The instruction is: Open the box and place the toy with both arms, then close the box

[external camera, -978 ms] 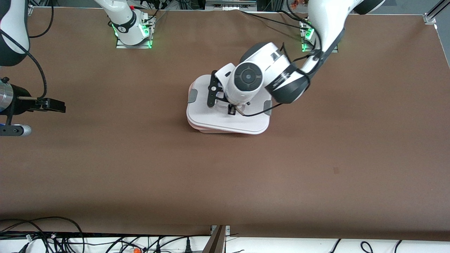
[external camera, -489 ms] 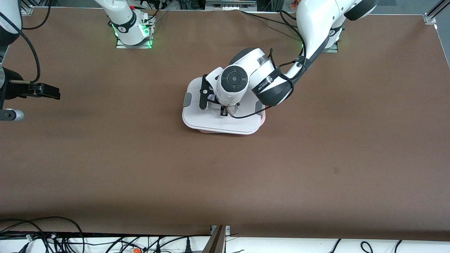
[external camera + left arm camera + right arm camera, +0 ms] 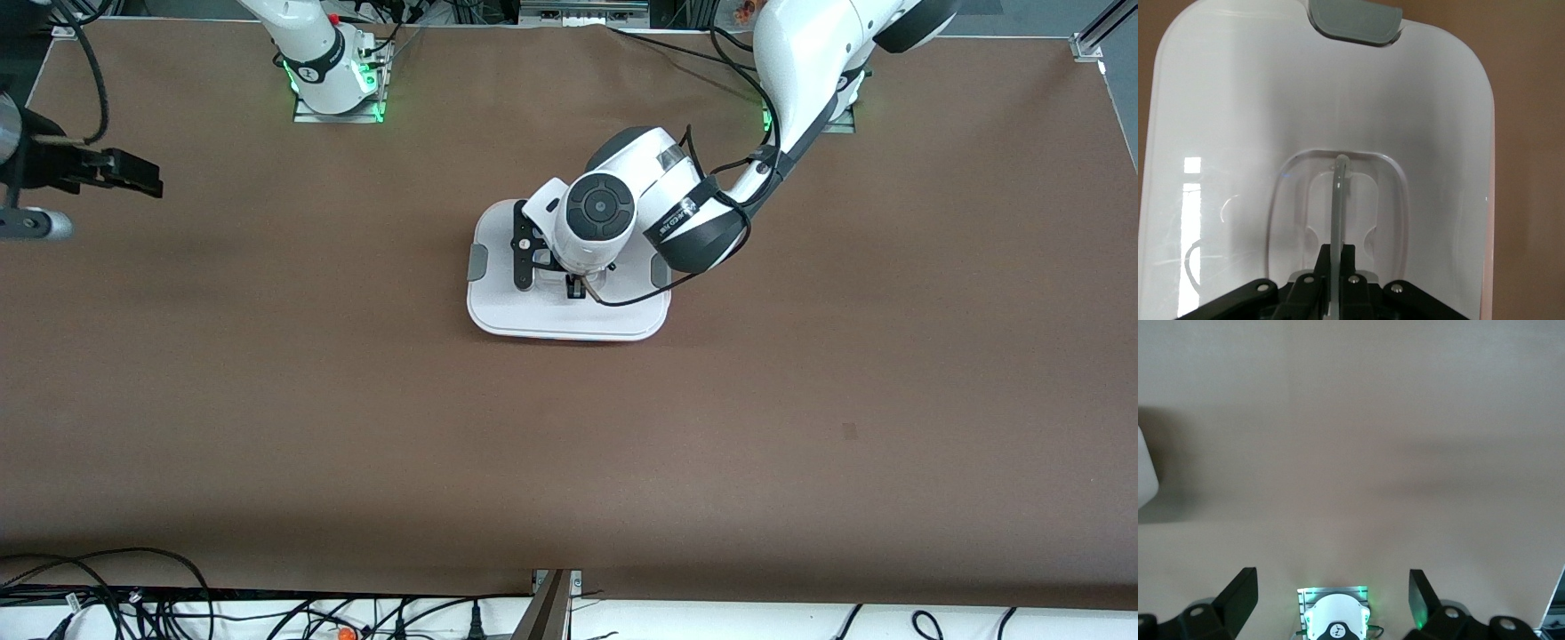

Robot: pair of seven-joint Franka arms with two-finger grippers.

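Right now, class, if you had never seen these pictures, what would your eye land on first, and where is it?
First, the white lid of the box, mid-table, with the left pincer shut on its clear handle. A grey clip sits at the lid's edge. The right pincer waits open above bare table at the right arm's end.
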